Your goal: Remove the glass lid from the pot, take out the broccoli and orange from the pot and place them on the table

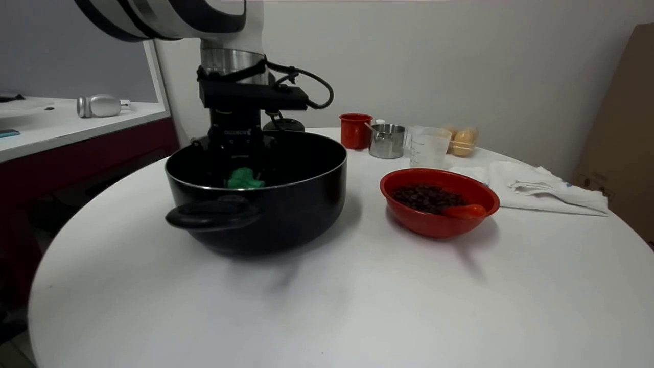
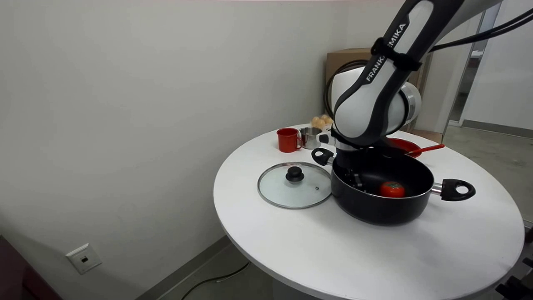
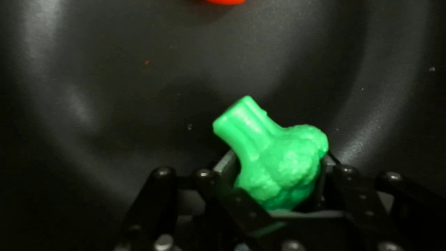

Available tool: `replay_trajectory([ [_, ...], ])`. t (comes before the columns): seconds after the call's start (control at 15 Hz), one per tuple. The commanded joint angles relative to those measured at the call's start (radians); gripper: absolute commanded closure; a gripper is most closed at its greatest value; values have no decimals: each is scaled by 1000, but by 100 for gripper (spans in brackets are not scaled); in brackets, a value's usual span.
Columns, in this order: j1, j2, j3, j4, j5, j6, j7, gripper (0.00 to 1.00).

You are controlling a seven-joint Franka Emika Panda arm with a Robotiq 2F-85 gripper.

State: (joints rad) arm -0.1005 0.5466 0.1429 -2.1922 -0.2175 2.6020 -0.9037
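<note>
My fingers (image 3: 225,166) grip the broccoli (image 3: 282,164). Wrist view crops the orange (image 3: 225,1); an exterior view shows more, plus open surface (image 2: 416,254), lower right.

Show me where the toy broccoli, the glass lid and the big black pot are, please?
Broccoli (image 3: 285,167): wrist view, on its bumpy head.
Glass lid (image 2: 295,190): in an exterior view, on the clear glass near its middle.
Pot (image 2: 381,211): in an exterior view, on its dark outer wall.
</note>
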Motion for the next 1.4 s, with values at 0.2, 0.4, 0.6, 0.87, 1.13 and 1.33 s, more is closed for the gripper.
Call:
replay_trajectory([
  [0.2,-55,-147,62,-108,82,31,-80,81],
  [0.4,-91,-222,87,-127,181,13,-138,81],
  [0.6,-104,-285,69,-125,272,7,-164,81],
  [0.87,-128,-327,0,-78,354,10,-176,81],
  [1.13,-128,-324,-106,-16,313,13,-124,81],
  [1.33,-128,-326,-181,-29,265,28,-75,81],
])
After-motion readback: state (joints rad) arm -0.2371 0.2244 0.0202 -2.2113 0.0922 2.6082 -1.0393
